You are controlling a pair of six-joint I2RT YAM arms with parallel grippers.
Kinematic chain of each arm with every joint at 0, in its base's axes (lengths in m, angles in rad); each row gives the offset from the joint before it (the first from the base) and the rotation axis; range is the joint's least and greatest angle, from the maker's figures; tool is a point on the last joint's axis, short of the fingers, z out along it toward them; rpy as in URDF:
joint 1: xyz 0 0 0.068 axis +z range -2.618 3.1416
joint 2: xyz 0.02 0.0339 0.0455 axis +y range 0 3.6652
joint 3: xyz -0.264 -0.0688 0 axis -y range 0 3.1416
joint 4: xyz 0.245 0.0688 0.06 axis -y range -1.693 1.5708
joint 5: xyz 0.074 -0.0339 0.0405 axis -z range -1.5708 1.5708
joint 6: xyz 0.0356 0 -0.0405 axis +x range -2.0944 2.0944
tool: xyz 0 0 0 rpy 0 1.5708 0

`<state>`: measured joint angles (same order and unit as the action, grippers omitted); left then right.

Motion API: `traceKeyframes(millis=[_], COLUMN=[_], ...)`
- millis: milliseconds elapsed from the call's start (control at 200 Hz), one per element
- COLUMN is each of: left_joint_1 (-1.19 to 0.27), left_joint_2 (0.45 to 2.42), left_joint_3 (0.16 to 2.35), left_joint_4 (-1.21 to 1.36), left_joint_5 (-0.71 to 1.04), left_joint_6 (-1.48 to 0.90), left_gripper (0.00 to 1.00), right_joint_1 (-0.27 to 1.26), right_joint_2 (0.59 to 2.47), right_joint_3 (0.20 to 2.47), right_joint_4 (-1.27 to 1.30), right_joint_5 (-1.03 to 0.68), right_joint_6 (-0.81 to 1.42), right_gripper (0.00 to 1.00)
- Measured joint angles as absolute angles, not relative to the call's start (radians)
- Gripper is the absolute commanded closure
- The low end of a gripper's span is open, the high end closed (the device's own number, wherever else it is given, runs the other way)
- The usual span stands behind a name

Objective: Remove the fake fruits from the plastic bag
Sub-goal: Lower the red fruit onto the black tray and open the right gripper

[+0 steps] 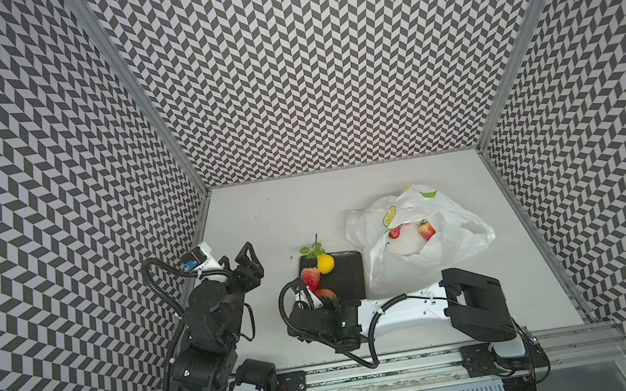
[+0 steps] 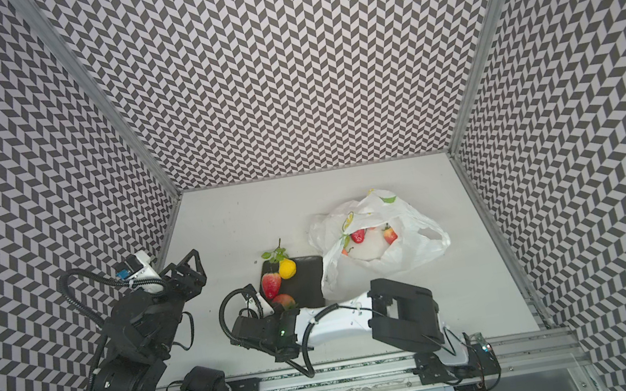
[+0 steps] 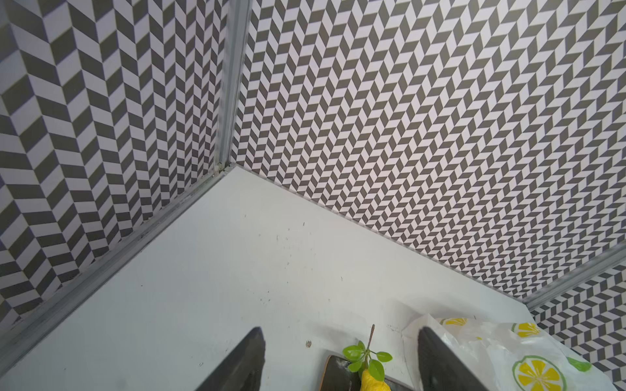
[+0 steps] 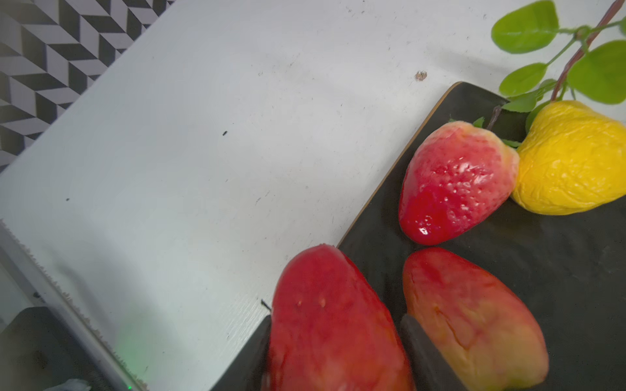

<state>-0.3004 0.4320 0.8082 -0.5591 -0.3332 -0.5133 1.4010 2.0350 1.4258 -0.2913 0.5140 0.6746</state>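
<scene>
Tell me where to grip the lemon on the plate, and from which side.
Probably take the lemon by its yellow body, from above and slightly from the right. In both top views the strawberry touches its left side and the thin leafy twig leaves its far end; the plate to its right is bare.

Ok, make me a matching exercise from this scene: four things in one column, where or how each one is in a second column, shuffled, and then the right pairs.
Things
1. lemon
2. red fruit
3. left gripper
4. plastic bag

Places or states
A. open, holding nothing
B. on the dark plate, beside a strawberry
C. gripped between the fingers of the right gripper
D. crumpled on the table to the right of the plate, two strawberries showing inside

Pairs: 1-B, 2-C, 3-A, 4-D
</scene>
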Motion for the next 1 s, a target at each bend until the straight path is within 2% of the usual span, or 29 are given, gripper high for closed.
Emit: traceKeyframes(millis=[350,736,1001], left_joint_1=[-0.3,-0.3,-0.3], left_joint_2=[0.415,0.418,0.418], left_joint_3=[0.808,0.799,0.799], left_joint_4=[-0.572,-0.571,-0.571], left_joint_5=[-0.347,-0.346,-0.345], left_joint_6=[-0.513,-0.513,-0.513], left_gripper=[0.29,0.3,0.3], right_joint_1=[1.389,1.386,1.386], right_joint_2=[2.089,2.132,2.132], right_joint_3=[1.462,1.53,1.552], right_joint_4=[-0.308,-0.364,-0.379], right_joint_5=[0.57,0.573,0.573], right_joint_6=[0.683,0.691,0.69], right_gripper=[0.51,0.34,0.31])
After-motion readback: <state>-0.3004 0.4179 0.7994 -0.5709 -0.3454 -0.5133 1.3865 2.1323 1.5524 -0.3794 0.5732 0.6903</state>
